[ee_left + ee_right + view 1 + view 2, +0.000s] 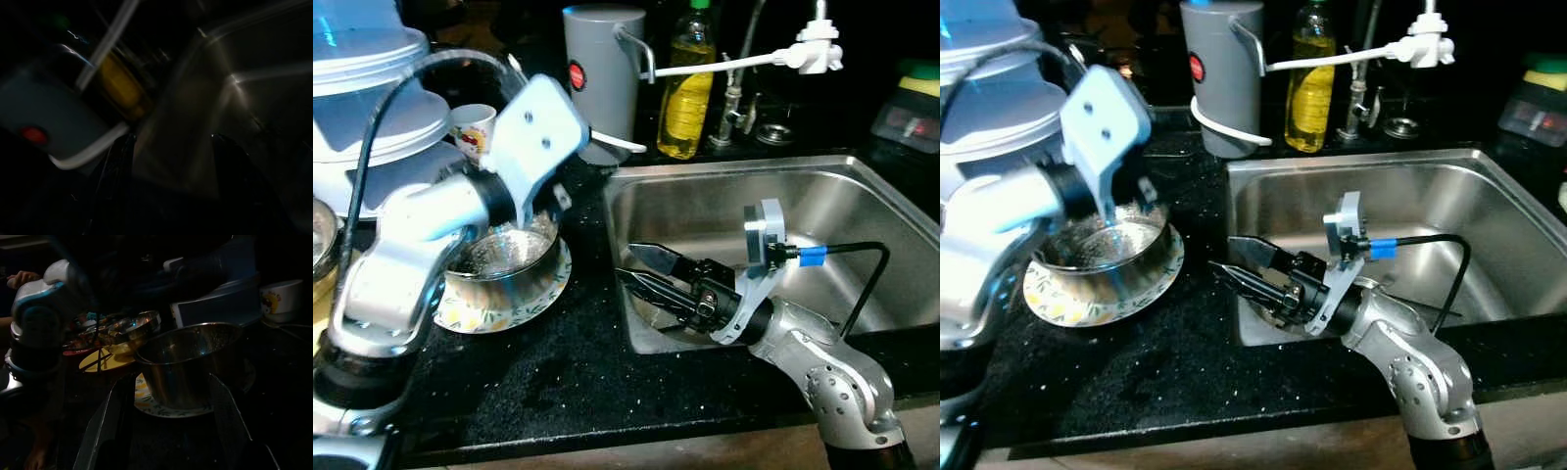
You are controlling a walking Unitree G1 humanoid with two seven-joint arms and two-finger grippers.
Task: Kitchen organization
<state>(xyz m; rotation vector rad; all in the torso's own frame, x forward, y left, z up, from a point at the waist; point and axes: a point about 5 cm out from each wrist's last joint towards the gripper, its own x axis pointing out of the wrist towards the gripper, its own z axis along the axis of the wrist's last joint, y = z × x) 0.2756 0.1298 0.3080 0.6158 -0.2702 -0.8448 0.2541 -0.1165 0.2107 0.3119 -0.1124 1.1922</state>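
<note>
steel bowl point(1111, 257) on plate point(1067, 299), right pincer point(1239, 262) beside

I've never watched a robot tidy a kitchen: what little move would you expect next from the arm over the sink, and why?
Probably a short reach toward the steel bowl. The right gripper hangs open over the sink edge, its fingers aimed at the bowl, which sits on a patterned plate, and its wrist view frames the bowl between them.

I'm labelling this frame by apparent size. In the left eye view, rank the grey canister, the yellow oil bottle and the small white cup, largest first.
1. grey canister
2. yellow oil bottle
3. small white cup, partly hidden behind the left arm, yet clearly smallest.
</note>
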